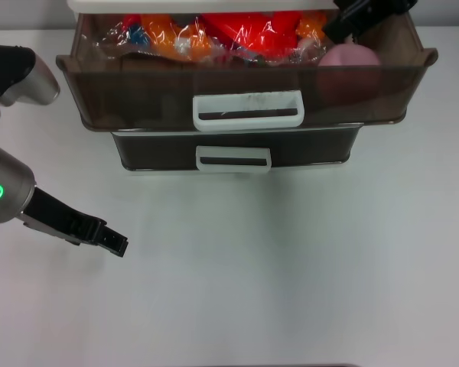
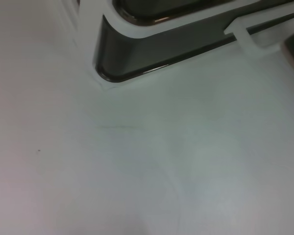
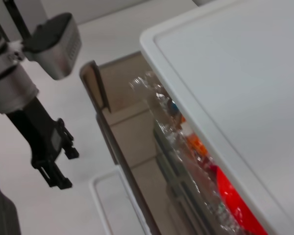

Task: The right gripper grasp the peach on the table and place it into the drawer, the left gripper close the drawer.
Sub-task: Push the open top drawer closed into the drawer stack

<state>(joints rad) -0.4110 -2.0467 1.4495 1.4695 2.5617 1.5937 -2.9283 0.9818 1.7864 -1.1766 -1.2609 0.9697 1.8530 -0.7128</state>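
Table was plain white and took up most of the head view; a pale grey strip ran behind it along the far edge. On its far side sat a white-topped drawer unit with dark-brown translucent drawers.

The drawer with the large white loop handle was pulled out, well forward of the lower drawer (smaller white handle, pushed in). Inside, orange and red plastic-wrapped items filled the left and middle.

Left arm was thick silver-grey, green ring lit. Left gripper hovered over bare table, well in front of the drawer and off toward its left end. Fingers sat apart and held nothing, nothing touching them. Left wrist view showed mostly table and part of the drawer unit.

Right gripper was at the drawer's right rear corner, mostly cut off by the frame edge. Can't tell how far its fingers were spread.

Peach lay inside the drawer at the right end, just below and beside the right gripper's fingers; contact between them not resolvable. Pale pink, partly seen through the brown front wall.
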